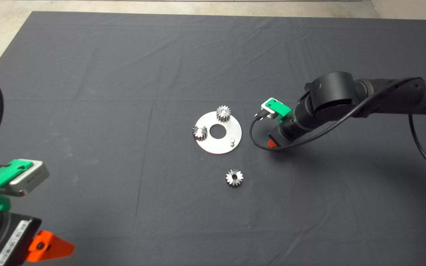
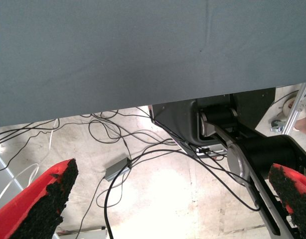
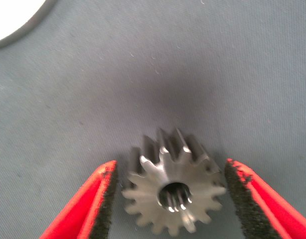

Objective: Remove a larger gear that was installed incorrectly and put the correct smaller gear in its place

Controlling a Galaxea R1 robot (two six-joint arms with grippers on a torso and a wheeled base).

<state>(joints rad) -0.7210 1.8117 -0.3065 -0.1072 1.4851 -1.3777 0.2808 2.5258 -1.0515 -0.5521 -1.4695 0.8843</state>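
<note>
The smaller gear (image 3: 173, 191), shiny steel with pointed teeth, lies flat on the mat between my right gripper's (image 3: 170, 164) open fingers, with a small gap on each side. In the head view the right gripper (image 1: 273, 143) is low on the mat just right of the round steel plate (image 1: 218, 146), and the arm hides this gear. The larger gear (image 1: 234, 177) lies loose on the mat in front of the plate. The plate carries two small gears (image 1: 223, 112) (image 1: 199, 133) and one bare peg (image 1: 232, 140).
My left gripper (image 1: 48, 248) is parked at the mat's lower left edge, open and empty. Its wrist view (image 2: 173, 169) shows the mat's edge, floor cables and the robot base. The plate's rim (image 3: 8, 20) shows in the right wrist view.
</note>
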